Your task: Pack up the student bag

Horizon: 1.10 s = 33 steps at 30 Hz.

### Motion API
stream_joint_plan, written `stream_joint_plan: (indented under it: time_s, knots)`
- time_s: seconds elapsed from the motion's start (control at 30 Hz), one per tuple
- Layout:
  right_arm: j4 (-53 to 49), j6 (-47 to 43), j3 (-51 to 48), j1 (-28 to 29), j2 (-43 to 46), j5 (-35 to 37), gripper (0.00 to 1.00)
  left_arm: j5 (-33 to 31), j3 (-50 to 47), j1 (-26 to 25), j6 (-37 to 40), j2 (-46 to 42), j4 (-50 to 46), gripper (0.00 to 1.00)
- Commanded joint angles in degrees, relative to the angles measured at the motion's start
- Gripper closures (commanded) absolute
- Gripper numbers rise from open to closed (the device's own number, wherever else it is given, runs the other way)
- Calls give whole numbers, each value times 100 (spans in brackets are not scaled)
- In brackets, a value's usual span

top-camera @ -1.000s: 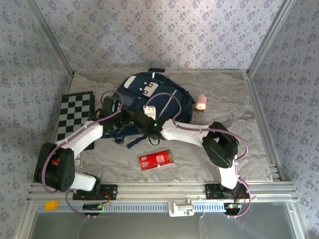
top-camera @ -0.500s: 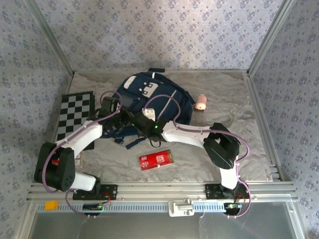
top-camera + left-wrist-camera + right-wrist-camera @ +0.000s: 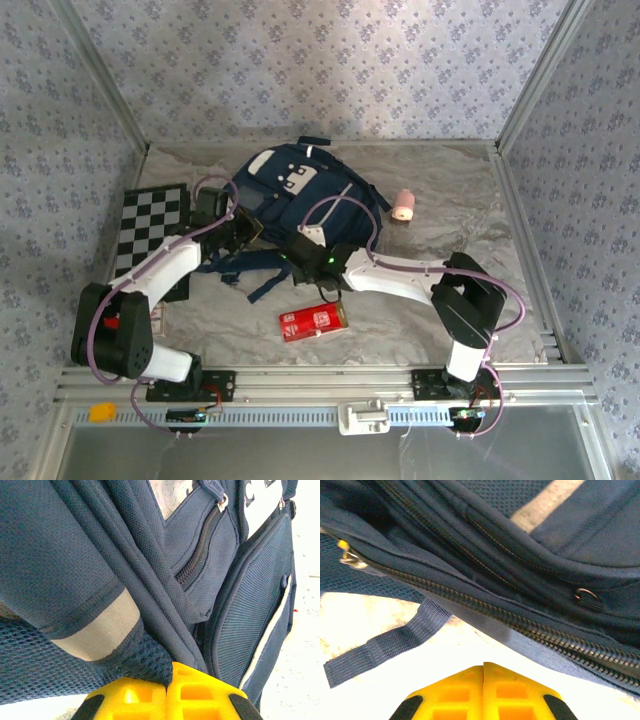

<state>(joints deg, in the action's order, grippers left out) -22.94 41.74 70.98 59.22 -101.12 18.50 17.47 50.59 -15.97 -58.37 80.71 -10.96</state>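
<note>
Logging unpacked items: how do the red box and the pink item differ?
The red box is larger, flat and rectangular; the pink item is small and rounded. The box lies in front of the bag; the pink item sits to its right. Both are on the table, outside the bag.

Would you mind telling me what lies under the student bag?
The student bag lies on the grey marbled table top, which shows around it, and a dark strap pokes out from its near edge. Whatever is directly beneath its body is covered.
</note>
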Motion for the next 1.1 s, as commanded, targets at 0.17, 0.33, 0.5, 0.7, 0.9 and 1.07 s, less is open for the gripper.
stream_joint_plan:
  time_s: [0.17,0.33,0.5,0.7,0.9,1.07]
  knots:
    - [-81,83,770,68,-427,-251,82,311,280,-258,-96,-150,434,100]
    - [-519,699,1241,46,-813,108,61,252,177,-392,-241,-332,487,100]
    - [-725,792,1425,-30,-891,693,56,187,116,-526,-270,-497,448,100]
    - [-613,738,1420,-175,-849,866,61,161,-9,-581,-376,-682,493,100]
    - [-673,722,1596,-148,-943,966,64,125,-37,-669,-395,-768,472,100]
    - [-469,626,1549,-240,-956,1017,72,86,-64,-689,-395,-835,453,100]
